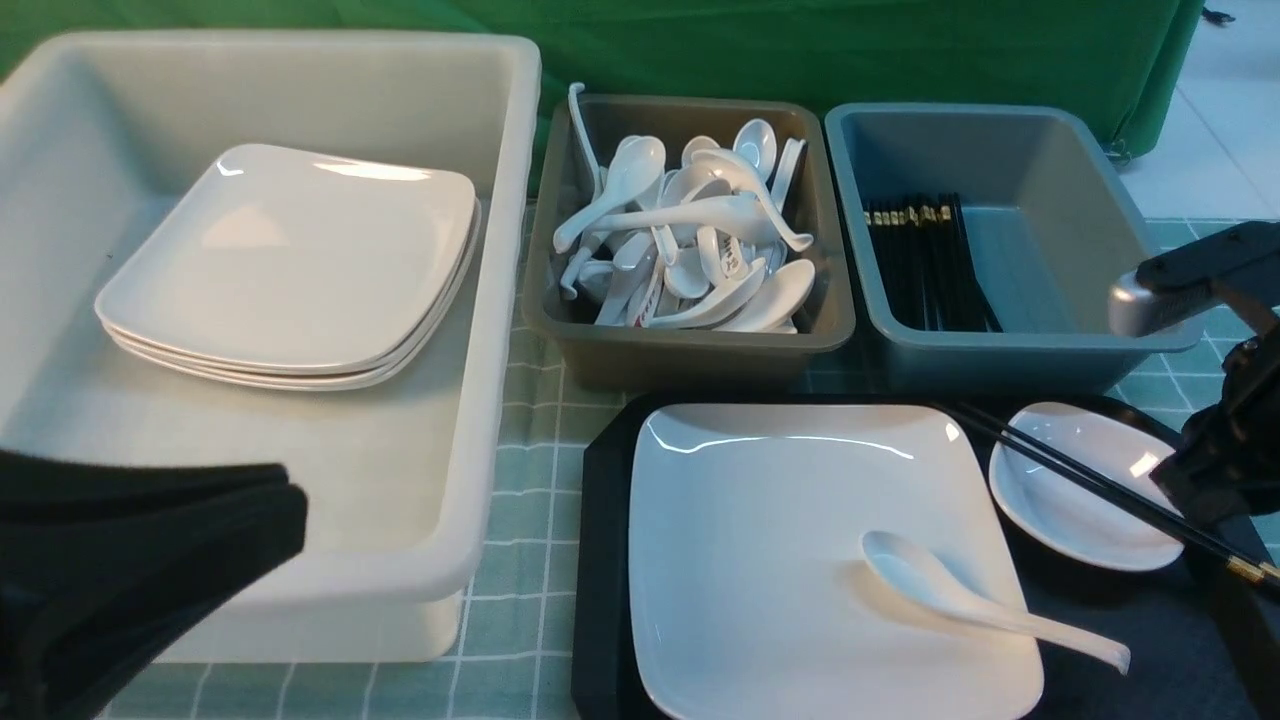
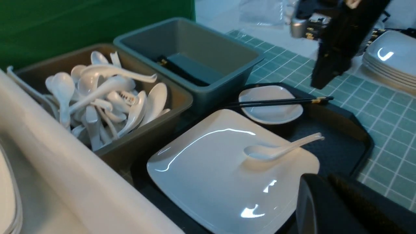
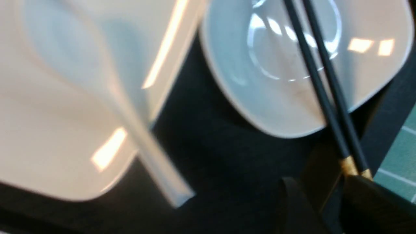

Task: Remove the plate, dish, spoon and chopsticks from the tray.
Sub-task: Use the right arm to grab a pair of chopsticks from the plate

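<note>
The chopsticks (image 3: 321, 92) pointed their gold-banded ends at the right gripper's (image 3: 325, 191) parted jaws (left gripper (image 1: 280, 510) closed, well away).

Tray (image 1: 600, 560) at the front right of the worktop (image 1: 520, 470), carrying the plate (image 1: 780, 560) on its left and the dish (image 1: 1075, 480) on its right. The spoon (image 1: 960, 595) lies on the plate and the chopsticks (image 1: 1080, 475) lie across the dish. Behind the tray stand the spoon bin (image 1: 690, 345) and, to its right, the chopstick bin (image 1: 1000, 345). Left of these, the large bin (image 1: 480, 400) holds stacked plates (image 1: 290, 260).
</note>
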Controlling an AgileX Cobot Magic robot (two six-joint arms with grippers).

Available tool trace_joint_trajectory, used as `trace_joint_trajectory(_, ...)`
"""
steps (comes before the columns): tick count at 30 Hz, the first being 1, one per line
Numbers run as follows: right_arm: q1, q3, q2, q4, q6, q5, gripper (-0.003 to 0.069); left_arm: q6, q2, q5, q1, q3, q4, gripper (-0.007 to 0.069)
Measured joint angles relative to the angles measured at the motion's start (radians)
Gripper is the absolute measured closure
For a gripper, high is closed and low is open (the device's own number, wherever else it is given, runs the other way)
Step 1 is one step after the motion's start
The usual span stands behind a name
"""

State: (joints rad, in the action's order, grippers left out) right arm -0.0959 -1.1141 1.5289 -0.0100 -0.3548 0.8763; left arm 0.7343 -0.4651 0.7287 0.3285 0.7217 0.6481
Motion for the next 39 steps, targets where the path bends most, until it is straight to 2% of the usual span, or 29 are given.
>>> trace_joint_trajectory(4,0.053,-0.043,0.11,0.052,-0.076,-0.024,0.0242,0.003,0.062,0.015,0.0,0.0,-0.001,0.0608)
trace_joint_trajectory(6,0.057,-0.057,0.153,0.067,-0.128,-0.043,0.0218,0.014,0.075,0.018,0.0,0.0,-0.001,0.0608)
trace_joint_trajectory(11,0.06,-0.09,0.24,0.081,-0.184,-0.09,0.0207,0.018,0.078,0.019,0.0,0.0,-0.002,0.0608)
trace_joint_trajectory(29,0.061,-0.129,0.376,0.082,-0.242,-0.182,0.0205,0.02,0.079,0.021,0.0,0.0,-0.002,0.0608)
trace_joint_trajectory(33,0.061,-0.129,0.39,0.086,-0.25,-0.18,0.026,0.019,0.079,0.028,0.0,0.0,-0.002,0.0608)
trace_joint_trajectory(36,0.06,-0.129,0.39,0.086,-0.264,-0.154,0.039,0.016,0.079,0.032,0.0,0.0,-0.002,0.0608)
trace_joint_trajectory(37,0.058,-0.129,0.39,0.086,-0.264,-0.152,0.04,0.016,0.079,0.032,0.0,0.0,-0.002,0.0608)
trace_joint_trajectory(39,0.052,-0.129,0.39,0.085,-0.284,-0.106,0.0523,0.015,0.079,0.032,0.0,0.0,-0.002,0.0608)
